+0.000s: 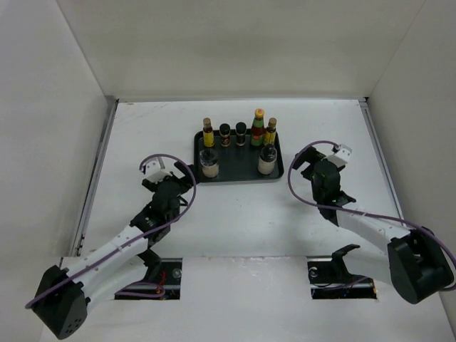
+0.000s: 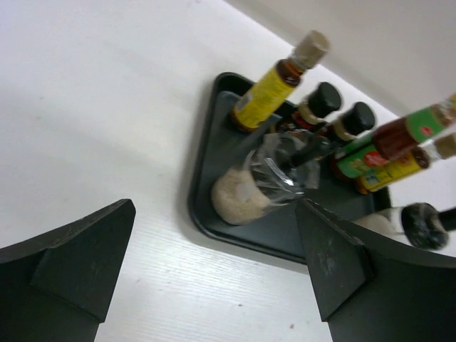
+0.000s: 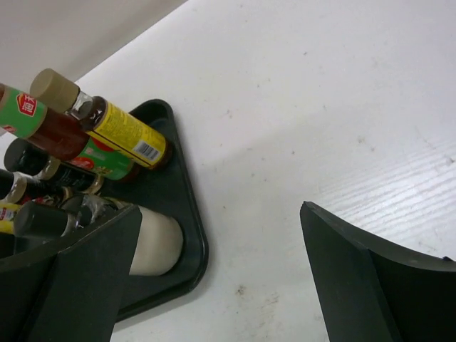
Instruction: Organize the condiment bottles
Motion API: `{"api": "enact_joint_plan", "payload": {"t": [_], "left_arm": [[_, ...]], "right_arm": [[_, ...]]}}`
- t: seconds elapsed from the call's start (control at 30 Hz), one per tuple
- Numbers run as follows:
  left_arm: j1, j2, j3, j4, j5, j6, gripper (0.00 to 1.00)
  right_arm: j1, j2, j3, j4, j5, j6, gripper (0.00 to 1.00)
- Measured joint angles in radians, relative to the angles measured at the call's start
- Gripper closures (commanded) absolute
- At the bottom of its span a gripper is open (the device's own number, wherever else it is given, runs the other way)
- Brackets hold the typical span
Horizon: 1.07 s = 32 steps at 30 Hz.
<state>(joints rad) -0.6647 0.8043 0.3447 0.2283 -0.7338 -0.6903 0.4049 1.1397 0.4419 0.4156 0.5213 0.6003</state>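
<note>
Seven condiment bottles stand on the black tray. Its back row holds a yellow-labelled bottle, two dark jars, the red-green bottle and a second yellow-labelled bottle. Two cream-bodied bottles stand in front. My left gripper is open and empty over the table, just off the tray's near-left corner; its wrist view shows the left cream bottle beyond its gripper. My right gripper is open and empty, right of the tray; its wrist view shows the right cream bottle.
White walls close in the table at the back and both sides. The tray rim shows in the left wrist view and the right wrist view. Two cut-outs with cables lie at the near edge by the arm bases.
</note>
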Motion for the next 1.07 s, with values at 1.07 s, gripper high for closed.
{"api": "enact_joint_plan", "payload": {"t": [1.07], "left_arm": [[0.196, -0.043, 0.036, -0.386, 0.219, -0.117, 0.0]], "right_arm": [[-0.111, 0.047, -0.054, 0.073, -0.085, 0.183, 0.0]]}}
